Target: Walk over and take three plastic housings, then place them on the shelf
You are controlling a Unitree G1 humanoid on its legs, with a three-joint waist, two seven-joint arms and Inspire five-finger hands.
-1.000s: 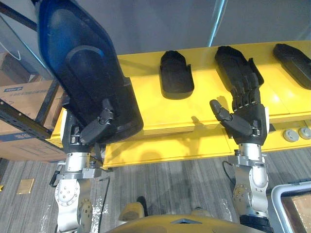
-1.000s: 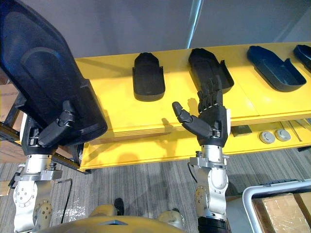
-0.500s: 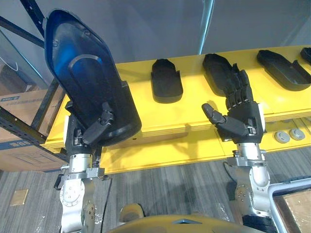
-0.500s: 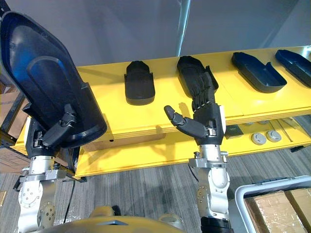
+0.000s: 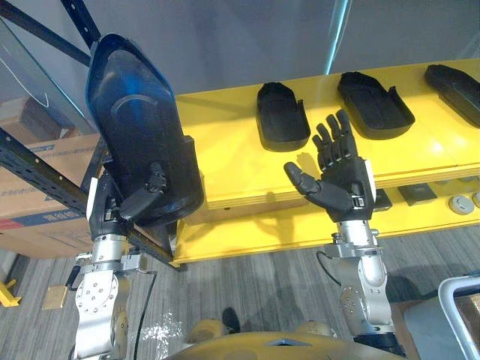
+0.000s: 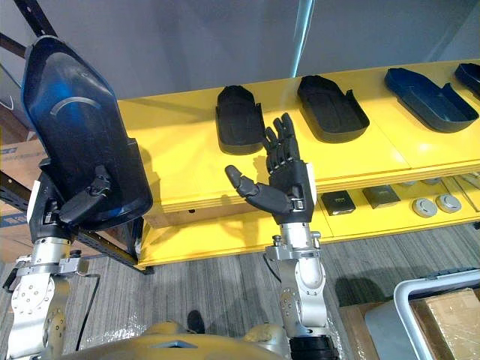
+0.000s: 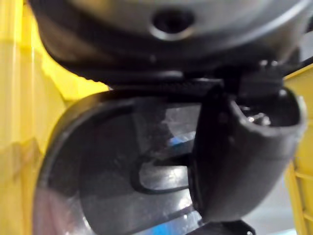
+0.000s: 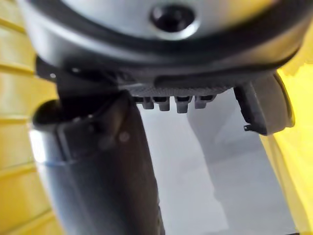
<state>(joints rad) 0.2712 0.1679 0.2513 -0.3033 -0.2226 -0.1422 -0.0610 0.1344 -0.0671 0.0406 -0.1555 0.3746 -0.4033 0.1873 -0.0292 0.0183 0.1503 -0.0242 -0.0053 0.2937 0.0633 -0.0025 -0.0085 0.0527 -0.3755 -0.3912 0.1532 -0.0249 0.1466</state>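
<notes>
A large dark plastic housing (image 5: 139,142) stands upright at the left, and my left hand (image 5: 139,201) is shut on its lower end with the thumb (image 7: 244,147) curled over the rim. My right hand (image 5: 337,176) is held up open and empty in front of the yellow table (image 5: 232,161), fingers straight. On the table lie more dark housings: one (image 5: 280,116) just beyond my right hand, one (image 5: 373,103) to its right, and another (image 5: 457,86) at the far right edge.
A black metal shelf frame (image 5: 45,172) with cardboard boxes (image 5: 37,187) stands at the left. Small round parts (image 6: 436,204) and dark blocks (image 6: 337,201) lie on the table's lower ledge. A grey bin (image 6: 420,315) holding a carton sits at the lower right on the floor.
The camera has turned, so the table and housings shifted right in view. My left hand still holds the big housing, now closer to the shelf frame. My right hand stays open.
</notes>
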